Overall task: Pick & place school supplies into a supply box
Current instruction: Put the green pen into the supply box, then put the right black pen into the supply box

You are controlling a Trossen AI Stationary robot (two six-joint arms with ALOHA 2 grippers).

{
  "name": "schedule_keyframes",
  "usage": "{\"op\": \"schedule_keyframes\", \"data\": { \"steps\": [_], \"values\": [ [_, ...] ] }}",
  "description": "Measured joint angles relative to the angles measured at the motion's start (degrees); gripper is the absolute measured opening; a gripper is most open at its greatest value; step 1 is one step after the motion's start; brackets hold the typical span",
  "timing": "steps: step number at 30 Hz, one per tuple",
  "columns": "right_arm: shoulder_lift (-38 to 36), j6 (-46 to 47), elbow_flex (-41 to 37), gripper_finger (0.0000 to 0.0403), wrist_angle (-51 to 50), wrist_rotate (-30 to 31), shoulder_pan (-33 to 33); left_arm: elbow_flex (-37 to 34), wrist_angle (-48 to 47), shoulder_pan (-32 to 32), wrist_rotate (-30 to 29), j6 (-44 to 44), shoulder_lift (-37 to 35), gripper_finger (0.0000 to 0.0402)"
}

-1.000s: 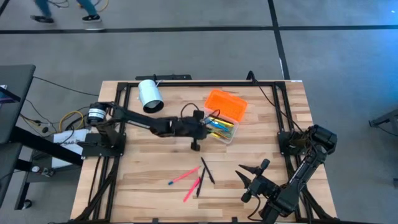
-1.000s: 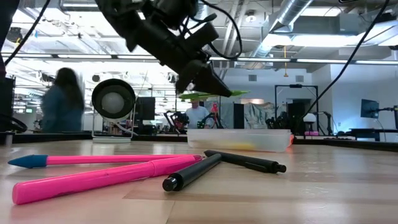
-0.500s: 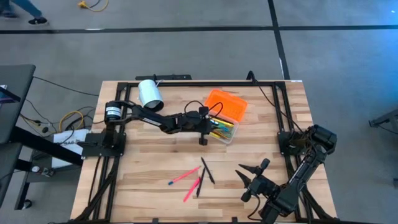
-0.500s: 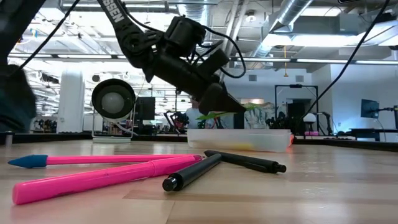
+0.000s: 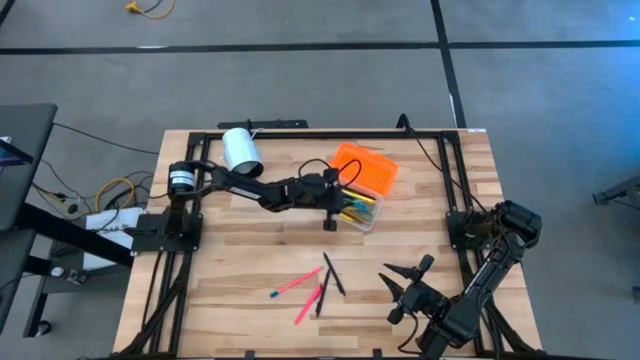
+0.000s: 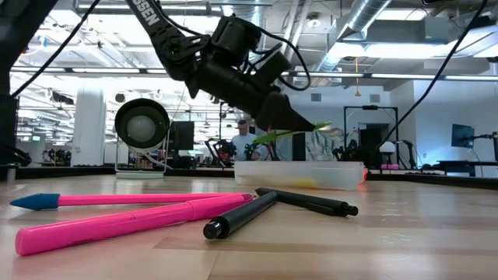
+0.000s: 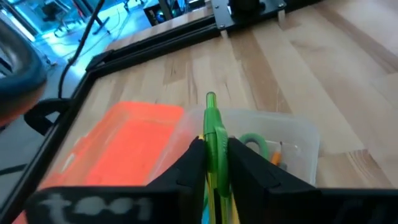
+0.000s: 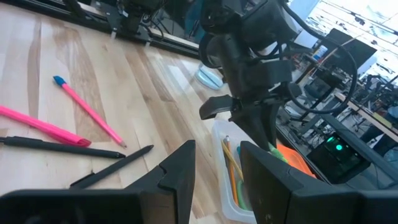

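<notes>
A white cylinder (image 5: pixel 240 152) is lying at the bench's (image 5: pixel 240 300) far left. Beside it, the left gripper (image 5: pixel 340 200) is hanging over the box (image 5: pixel 357 208), its fingers pinching a green pen (image 7: pixel 212 134); the arm is hiding part of the box, so what is lying inside is hard to make out, only yellow pencils (image 5: pixel 358 203) and a green loop (image 7: pixel 255 142). The orange lid (image 5: pixel 366 167) is lying open behind it. Nearer, two pink pens (image 5: pixel 300 292) and two black pens (image 5: pixel 331 275) are waiting on the bench. At the near right, the right gripper (image 5: pixel 405 282) is resting with its fingers partly open and nothing between them.
</notes>
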Motion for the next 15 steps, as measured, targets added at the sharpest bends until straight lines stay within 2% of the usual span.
{"op": "schedule_keyframes", "data": {
  "steps": [10,15],
  "values": [
    [0.0,0.0,0.0,0.012,0.2,0.0,0.0,0.0,0.6,0.5,0.0,-3.8,0.0,0.0182],
    [0.0,0.0,0.0,0.012,0.3,-0.2,-0.1,0.0,1.0,-0.2,1.8,-3.9,0.0,0.0219]
  ]
}}
